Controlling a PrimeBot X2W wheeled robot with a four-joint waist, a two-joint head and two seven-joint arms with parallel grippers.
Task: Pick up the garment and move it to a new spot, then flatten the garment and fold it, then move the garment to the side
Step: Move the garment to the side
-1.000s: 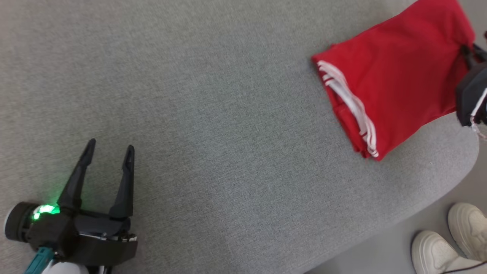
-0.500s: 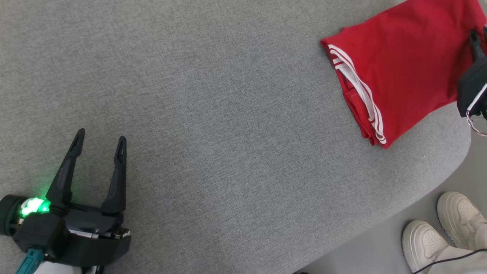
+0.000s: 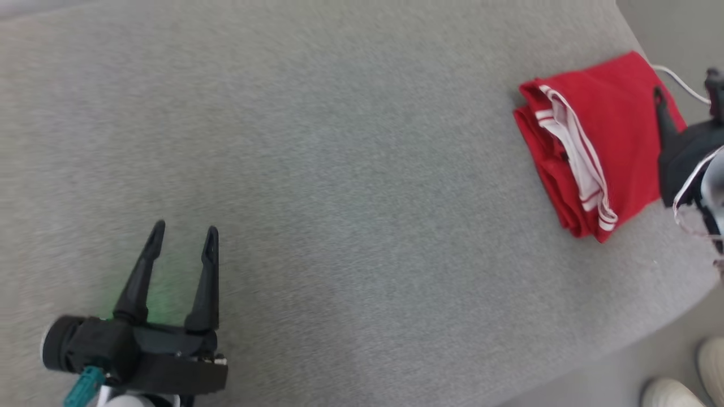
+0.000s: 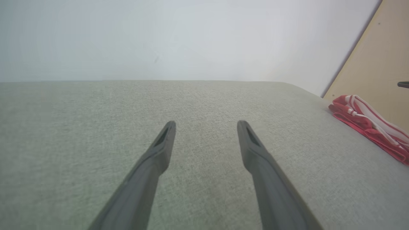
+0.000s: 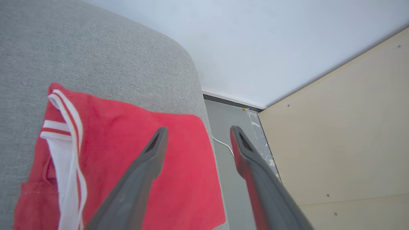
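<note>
The garment (image 3: 613,127) is red with white stripes and lies folded at the far right edge of the grey padded surface (image 3: 362,169). My right gripper (image 3: 685,83) hovers over the garment's right edge, open, with nothing between its fingers. In the right wrist view that gripper (image 5: 198,128) points past the red garment (image 5: 127,153) toward the floor beyond the surface's edge. My left gripper (image 3: 185,229) is open over bare grey fabric at the lower left, far from the garment. From the left wrist, this gripper (image 4: 207,123) is empty and the garment (image 4: 370,124) lies far right.
A person's pale shoes (image 3: 673,390) stand on the floor at the lower right. A white cable (image 3: 679,82) runs on the floor beyond the garment. A beige panel (image 5: 335,143) rises to the right of the surface. The surface's rounded edge (image 3: 696,282) is close to the garment.
My right gripper has opened and let go of the garment's edge, and the garment now rests in a tighter bundle. The head view has shifted. The left gripper stays open.
</note>
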